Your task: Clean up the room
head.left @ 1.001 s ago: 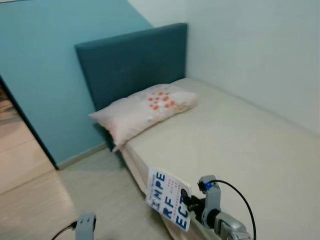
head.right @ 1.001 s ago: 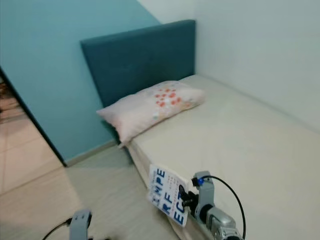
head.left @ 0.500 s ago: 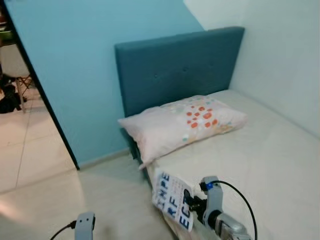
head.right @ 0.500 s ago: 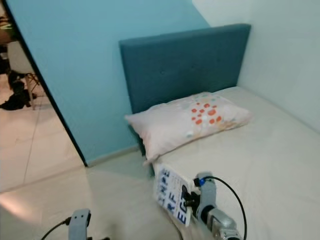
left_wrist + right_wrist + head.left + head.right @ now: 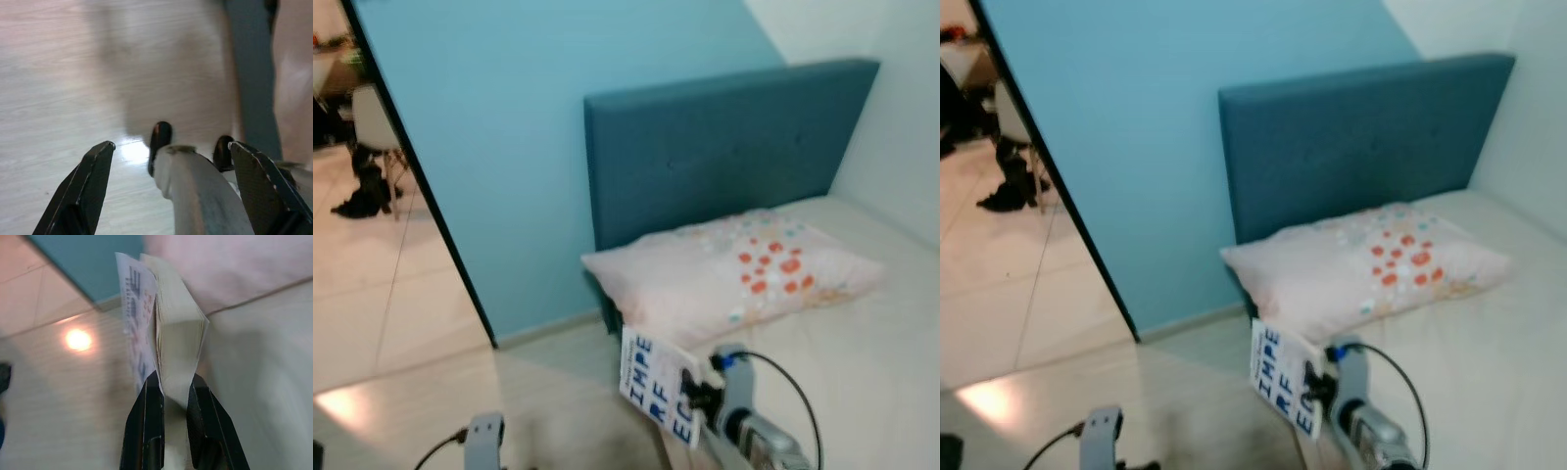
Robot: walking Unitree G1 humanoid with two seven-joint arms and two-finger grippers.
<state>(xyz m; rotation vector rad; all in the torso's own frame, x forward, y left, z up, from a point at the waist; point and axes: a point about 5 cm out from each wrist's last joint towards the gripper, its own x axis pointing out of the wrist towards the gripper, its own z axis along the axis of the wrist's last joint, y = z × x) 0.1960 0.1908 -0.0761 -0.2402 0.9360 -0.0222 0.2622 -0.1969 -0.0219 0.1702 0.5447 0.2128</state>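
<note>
While the left gripper [image 5: 168, 161] hangs low over the pale wood floor [image 5: 401, 392] with its two fingers spread wide apart and nothing between them, the right gripper [image 5: 168, 396] is clamped on one book [image 5: 658, 385], pinching its lower edge so the pages stand upright above the fingertips. That book sits just ahead of the right wrist, over the near corner of the bed [image 5: 862, 362]. Its white cover carries large blue letters, apparently "IMPERFECT" broken over three lines, though the picture is soft. Farther right, one pink pillow [image 5: 734, 279] with orange dots lies against the single teal headboard [image 5: 724, 147].
</note>
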